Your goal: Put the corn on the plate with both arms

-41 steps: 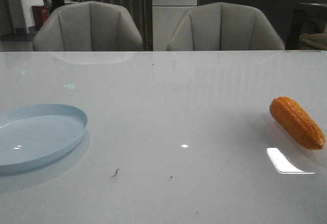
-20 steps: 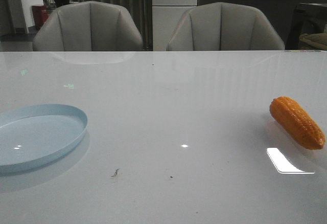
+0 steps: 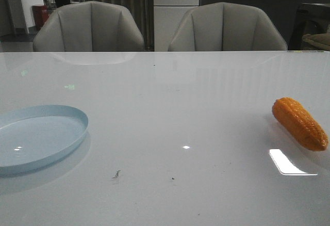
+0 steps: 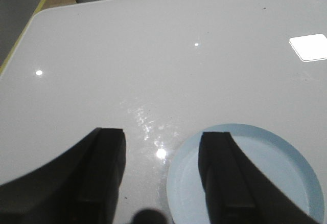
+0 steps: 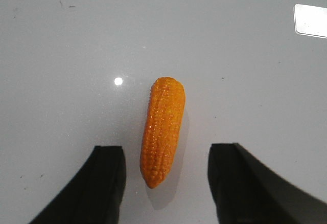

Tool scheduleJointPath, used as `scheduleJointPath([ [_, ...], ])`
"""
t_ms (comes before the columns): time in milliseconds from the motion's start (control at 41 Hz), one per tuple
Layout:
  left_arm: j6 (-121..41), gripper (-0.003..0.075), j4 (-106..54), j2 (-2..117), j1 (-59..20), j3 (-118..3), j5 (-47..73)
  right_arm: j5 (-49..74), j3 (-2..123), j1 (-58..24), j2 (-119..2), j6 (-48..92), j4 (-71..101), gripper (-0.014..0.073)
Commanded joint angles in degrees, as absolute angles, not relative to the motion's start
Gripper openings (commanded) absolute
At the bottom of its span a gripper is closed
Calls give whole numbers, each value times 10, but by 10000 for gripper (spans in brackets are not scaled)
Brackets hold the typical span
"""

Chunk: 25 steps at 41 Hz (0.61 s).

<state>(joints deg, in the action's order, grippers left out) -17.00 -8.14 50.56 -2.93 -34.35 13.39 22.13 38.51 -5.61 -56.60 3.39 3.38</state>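
1. The corn cob [image 3: 300, 123] lies on its side on the glossy white counter [image 3: 170, 112], well apart from the pale blue plate [image 3: 36, 137], which sits far off toward the robot's left edge of the counter.
2. In the right wrist view the right hand [image 5: 166, 183] hangs above the corn cob [image 5: 162, 131] with its fingers spread wide, one either side of the cob's lower end and clear of it; it holds nothing.
3. The left hand [image 4: 163, 175] is also wide and holds nothing; one finger shows over the plate's rim [image 4: 286, 147], the other over bare counter beside the plate.
4. Nothing has been grasped yet, so the task looks to be at its start.
5. Risk: the cob is round, tapered and bumpy, so a closing grip near its narrow end could squeeze it out sideways or set it rolling on the slick counter.
6. Risk: the plate is far from the corn, so a mid-air handover between hands seems likely, and a poorly timed release there would drop the cob short of the plate.
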Motion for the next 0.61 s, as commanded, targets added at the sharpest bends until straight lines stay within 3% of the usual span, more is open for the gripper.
scheduleJointPath([
  [0, -164, 426, -113, 503, -33, -364, 122, 202, 405, -56, -559, 32, 29, 489],
  [268, -162, 426, -154, 566, -33, -374, 217, 225, 405, -56, -561, 32, 29, 489],
  [585, -162, 425, -152, 733, -32, -492, 331, 245, 405, -56, -561, 32, 29, 489],
])
